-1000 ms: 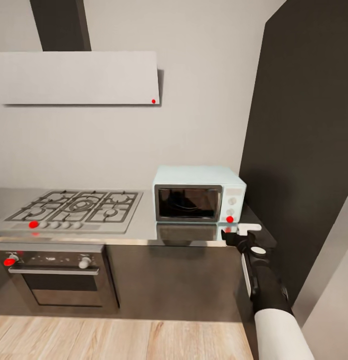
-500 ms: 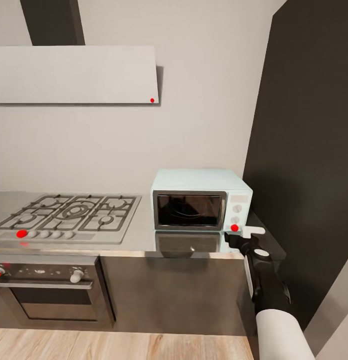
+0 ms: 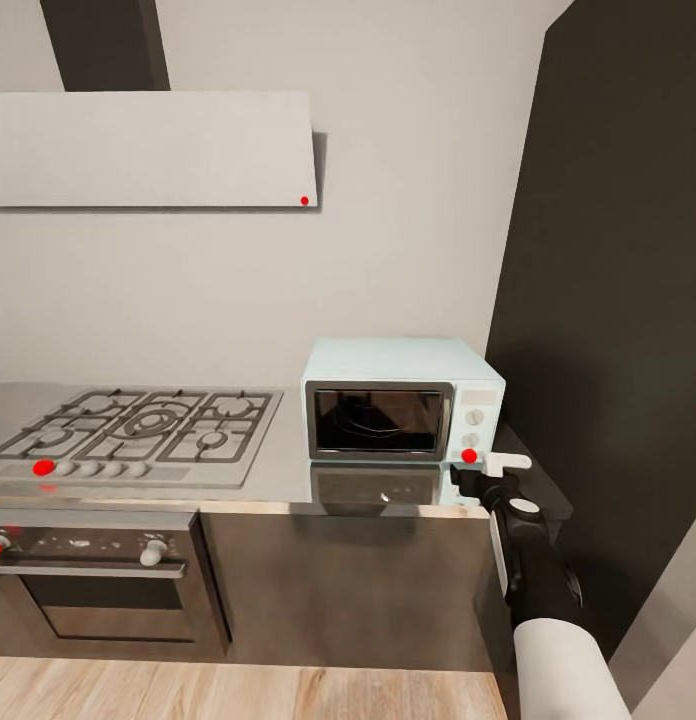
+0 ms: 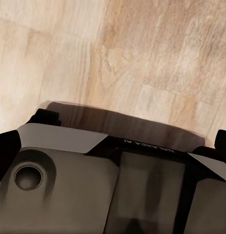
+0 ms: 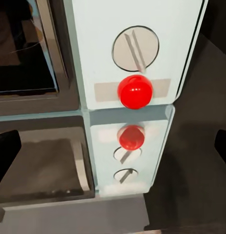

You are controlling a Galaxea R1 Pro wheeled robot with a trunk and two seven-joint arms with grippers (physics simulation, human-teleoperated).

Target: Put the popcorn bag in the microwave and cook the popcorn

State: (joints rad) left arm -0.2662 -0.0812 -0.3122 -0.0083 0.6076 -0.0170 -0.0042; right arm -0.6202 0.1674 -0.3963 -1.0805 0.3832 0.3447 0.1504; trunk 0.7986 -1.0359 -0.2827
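The pale mint-blue microwave [image 3: 403, 400] stands on the grey countertop [image 3: 283, 470] with its dark glass door shut. Just in front of its side panel my right gripper [image 3: 490, 468] is open, level with the red button [image 3: 469, 456]. In the right wrist view that red button [image 5: 135, 91] sits under a round knob [image 5: 135, 47], and my right gripper [image 5: 115, 148] holds nothing, its dark fingertips [image 5: 7, 156] far apart. My left gripper [image 4: 115, 146] hangs open over the robot's dark base [image 4: 113, 185]. The popcorn bag and popcorn are out of view.
A steel gas hob [image 3: 138, 430] lies left of the microwave, with a built-in black oven [image 3: 98, 575] below and a hood [image 3: 148, 150] above. A tall dark panel [image 3: 618, 300] rises right of the microwave. Wooden floor [image 4: 142, 58] runs along the cabinets.
The camera came closer to the counter and shifted right a second ago, then held still. My right gripper now sits nearer the microwave's red button.
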